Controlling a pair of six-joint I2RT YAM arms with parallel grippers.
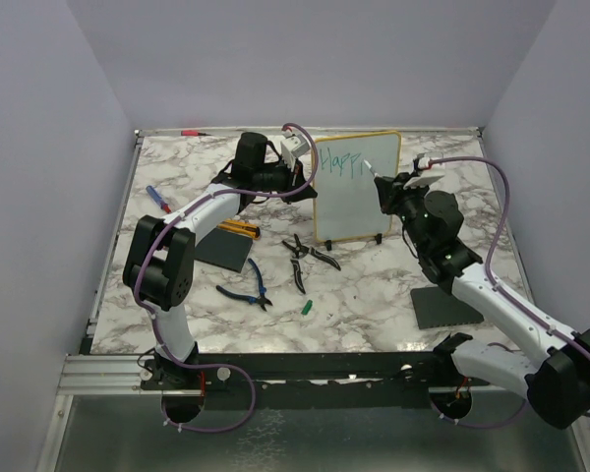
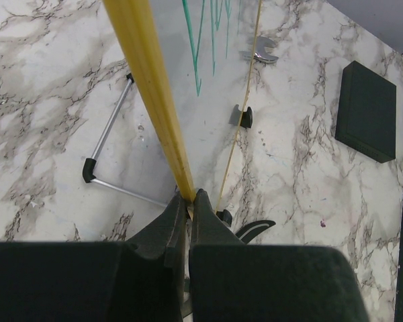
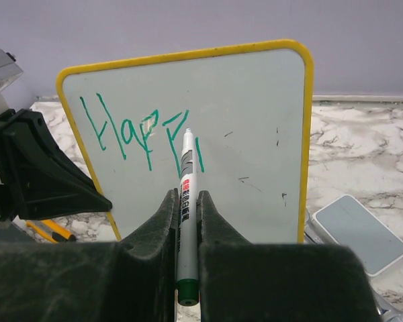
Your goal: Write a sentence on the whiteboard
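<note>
2 white arms (image 1: 205,209) with black joints — a purple cable (image 1: 499,187) looping along each.

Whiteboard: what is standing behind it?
A thin metal wire stand sits behind the whiteboard, resting on the marble table. The board itself hides whatever lies behind its middle.

The whiteboard (image 1: 359,206) stands upright on the marble bench in the upper middle of the top view. It is a small white rectangle with a thin yellow rim, rounded corners and little black feet. The left gripper (image 2: 190,196) is clamped on its yellow edge at the left side. The sentence (image 3: 134,131) is unfinished: teal-green handwriting in a single line across the upper left of the board, reading "Happ" and then a few loose strokes. The rest of the board is blank except for small dark specks.
</note>
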